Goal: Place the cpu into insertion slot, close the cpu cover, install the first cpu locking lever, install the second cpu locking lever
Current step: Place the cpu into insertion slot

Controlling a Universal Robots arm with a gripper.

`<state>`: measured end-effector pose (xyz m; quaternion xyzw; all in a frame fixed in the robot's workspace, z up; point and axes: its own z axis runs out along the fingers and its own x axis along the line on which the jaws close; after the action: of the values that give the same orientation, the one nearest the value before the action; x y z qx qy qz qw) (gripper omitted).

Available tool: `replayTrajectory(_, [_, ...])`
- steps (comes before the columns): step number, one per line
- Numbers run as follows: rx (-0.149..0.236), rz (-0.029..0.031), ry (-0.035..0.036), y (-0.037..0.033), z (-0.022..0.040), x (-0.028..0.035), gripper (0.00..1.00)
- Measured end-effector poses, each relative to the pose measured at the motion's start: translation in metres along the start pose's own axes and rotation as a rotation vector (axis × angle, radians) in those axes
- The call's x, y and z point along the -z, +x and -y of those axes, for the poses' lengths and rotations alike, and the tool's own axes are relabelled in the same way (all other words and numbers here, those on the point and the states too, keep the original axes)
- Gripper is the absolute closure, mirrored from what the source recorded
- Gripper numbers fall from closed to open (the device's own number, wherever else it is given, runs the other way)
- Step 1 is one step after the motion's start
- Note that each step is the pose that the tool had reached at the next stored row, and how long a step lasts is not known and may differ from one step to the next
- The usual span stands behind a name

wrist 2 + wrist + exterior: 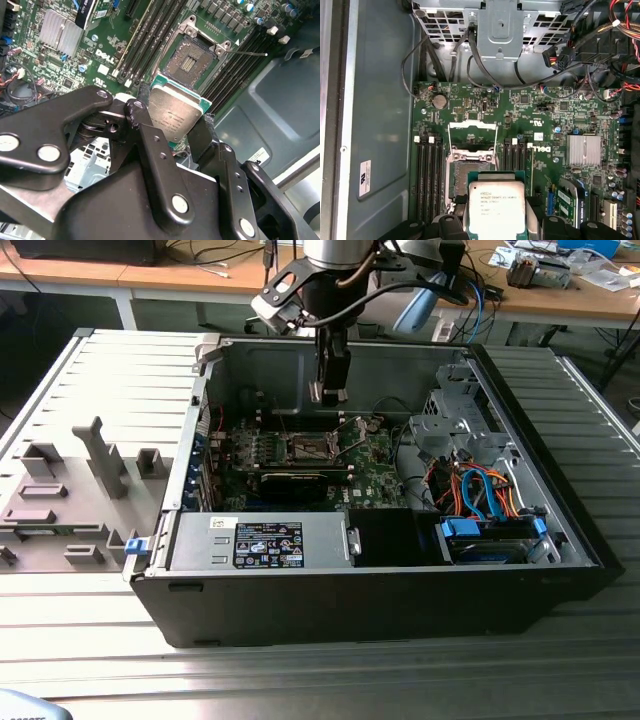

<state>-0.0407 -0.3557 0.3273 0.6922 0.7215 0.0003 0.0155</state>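
Grey ribbed metal counter (pixel 300 680) bears an opened black computer tower (pixel 350 600), with a robot hand (pixel 328 392) hanging inside it.

The green motherboard (pixel 520 107) lies flat in the tower's base, and the hand is poised above its middle. In the first wrist view, the cpu cover (pixel 472 126) stands tipped up at one edge of the insertion slot (pixel 462 175), whose dark centre lies bare. Two black fingers (pixel 145 130) pinch the cpu (pixel 496 207) by opposite edges, its silver top facing the wrist cameras. The chip is held near the slot, clear of it and not seated.
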Motion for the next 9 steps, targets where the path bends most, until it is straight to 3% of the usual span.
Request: replayTrajectory(9, [0.000,0.0000,0.0000,0.0001,0.0011,-0.0022,0.45])
